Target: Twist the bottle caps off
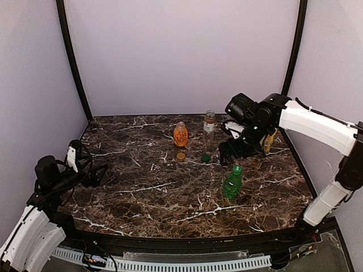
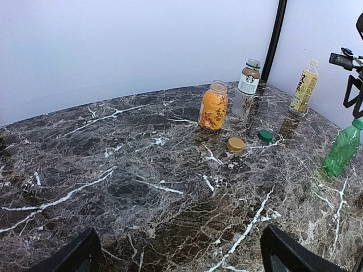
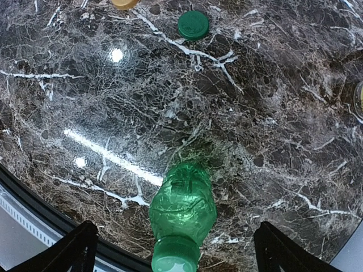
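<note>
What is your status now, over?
Left gripper, right gripper open, empty. Tan-gold cap, dark green cap off, lying on table. Bright green cap, pale yellow cap not yet unscrewed. Nothing blocks green bottle.

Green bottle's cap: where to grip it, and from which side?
Take the bright green cap by its round side wall, coming straight down from above. The green bottle stands upright, cap topmost, so the open right gripper can probably straddle it.

I see a dark, white-veined marble table (image 1: 142,192), orange bottle (image 1: 180,135) and clear bottle (image 1: 209,127) standing far centre, tan cap (image 1: 181,155) and dark green cap (image 1: 206,158) lying just nearer, green bottle (image 1: 232,182) upright near right, yellow-labelled bottle (image 2: 304,86) far right.
</note>
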You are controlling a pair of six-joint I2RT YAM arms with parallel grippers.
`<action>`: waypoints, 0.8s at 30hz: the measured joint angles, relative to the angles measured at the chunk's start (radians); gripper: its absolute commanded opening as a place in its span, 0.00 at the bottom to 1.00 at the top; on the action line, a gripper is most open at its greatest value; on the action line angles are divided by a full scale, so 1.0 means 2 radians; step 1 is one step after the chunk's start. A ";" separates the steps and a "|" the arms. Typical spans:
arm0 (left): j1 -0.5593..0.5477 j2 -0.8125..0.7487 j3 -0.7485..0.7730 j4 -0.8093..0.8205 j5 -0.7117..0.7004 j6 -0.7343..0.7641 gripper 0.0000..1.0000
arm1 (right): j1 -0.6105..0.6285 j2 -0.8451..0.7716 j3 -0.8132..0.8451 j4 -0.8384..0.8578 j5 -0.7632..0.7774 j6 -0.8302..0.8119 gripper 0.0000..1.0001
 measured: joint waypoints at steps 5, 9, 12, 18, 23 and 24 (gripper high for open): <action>0.004 0.002 0.000 0.000 0.004 -0.002 0.99 | 0.027 -0.024 -0.022 -0.010 0.027 0.036 0.76; 0.007 0.002 0.000 0.000 0.007 -0.004 0.99 | 0.033 -0.025 -0.036 -0.012 0.047 0.058 0.69; 0.009 0.002 0.000 0.000 0.010 -0.005 0.99 | 0.034 -0.024 -0.039 -0.011 0.054 0.065 0.65; 0.009 0.000 0.000 0.000 0.013 -0.008 0.99 | 0.035 -0.022 -0.040 -0.009 0.054 0.070 0.58; 0.009 0.000 -0.002 0.001 0.017 -0.009 0.99 | 0.038 -0.018 -0.040 -0.009 0.044 0.075 0.57; 0.009 0.000 -0.003 0.001 0.017 -0.010 0.99 | 0.039 -0.018 -0.040 -0.009 0.044 0.076 0.56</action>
